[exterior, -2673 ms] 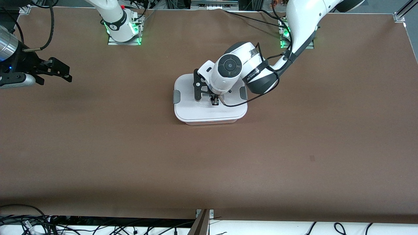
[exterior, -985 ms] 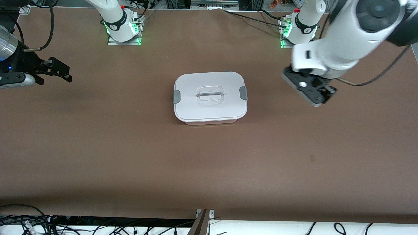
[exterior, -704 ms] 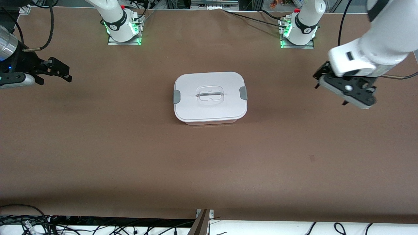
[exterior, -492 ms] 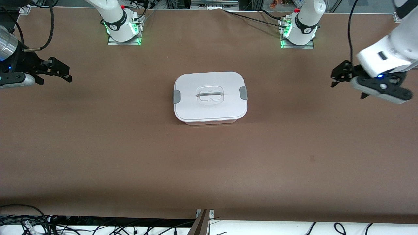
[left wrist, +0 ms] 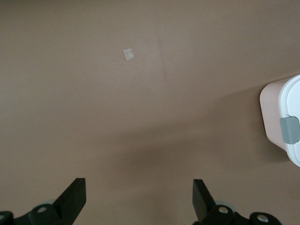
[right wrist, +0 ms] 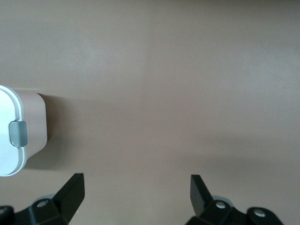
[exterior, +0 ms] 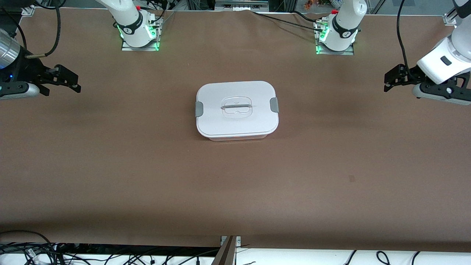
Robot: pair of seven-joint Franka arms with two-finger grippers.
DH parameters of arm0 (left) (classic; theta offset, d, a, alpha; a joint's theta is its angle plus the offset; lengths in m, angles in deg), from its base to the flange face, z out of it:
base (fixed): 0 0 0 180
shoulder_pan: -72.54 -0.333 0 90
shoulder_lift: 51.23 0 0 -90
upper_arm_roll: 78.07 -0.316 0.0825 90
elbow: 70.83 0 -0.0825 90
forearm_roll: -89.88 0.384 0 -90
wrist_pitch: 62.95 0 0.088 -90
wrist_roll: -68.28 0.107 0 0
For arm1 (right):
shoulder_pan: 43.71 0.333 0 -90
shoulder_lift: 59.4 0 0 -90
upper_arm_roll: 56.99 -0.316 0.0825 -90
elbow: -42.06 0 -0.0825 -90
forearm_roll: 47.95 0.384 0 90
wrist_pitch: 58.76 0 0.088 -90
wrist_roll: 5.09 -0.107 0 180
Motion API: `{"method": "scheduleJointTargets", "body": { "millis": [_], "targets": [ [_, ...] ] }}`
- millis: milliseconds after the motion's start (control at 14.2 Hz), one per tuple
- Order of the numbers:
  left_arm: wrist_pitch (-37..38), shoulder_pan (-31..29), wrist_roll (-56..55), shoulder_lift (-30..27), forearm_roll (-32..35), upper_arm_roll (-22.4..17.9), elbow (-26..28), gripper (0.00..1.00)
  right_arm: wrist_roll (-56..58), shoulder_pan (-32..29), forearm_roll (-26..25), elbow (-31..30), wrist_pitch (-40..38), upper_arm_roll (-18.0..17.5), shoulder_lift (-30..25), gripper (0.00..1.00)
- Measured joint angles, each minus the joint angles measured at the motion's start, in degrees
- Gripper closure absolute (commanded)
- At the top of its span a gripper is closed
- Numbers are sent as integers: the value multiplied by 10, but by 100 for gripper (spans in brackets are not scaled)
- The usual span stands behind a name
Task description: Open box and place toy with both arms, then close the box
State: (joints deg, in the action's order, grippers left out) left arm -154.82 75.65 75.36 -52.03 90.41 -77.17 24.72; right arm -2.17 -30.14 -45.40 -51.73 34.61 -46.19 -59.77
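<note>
Both grippers' fingers [left wrist: 77, 194] spread, well apart from closed box [exterior: 237, 109]

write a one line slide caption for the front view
Closed box with white lid sits mid-table while the left hand and right hand, both open, hang over opposite table ends.

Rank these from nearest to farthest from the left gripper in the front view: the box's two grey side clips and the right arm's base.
From the left gripper, over the table's left-arm end:
1. The grey clip on the box end facing the left arm.
2. The other grey clip, on the box end facing the right arm.
3. The right arm's base, along the table's edge farthest from the camera.
</note>
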Motion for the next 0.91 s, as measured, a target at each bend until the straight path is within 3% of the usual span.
{"method": "scheduleJointTargets", "body": {
  "millis": [915],
  "targets": [
    [-1, 0, -2, 7, 0, -6, 0, 0, 0, 0, 0, 0, 0, 0, 0, 0]
  ]
}}
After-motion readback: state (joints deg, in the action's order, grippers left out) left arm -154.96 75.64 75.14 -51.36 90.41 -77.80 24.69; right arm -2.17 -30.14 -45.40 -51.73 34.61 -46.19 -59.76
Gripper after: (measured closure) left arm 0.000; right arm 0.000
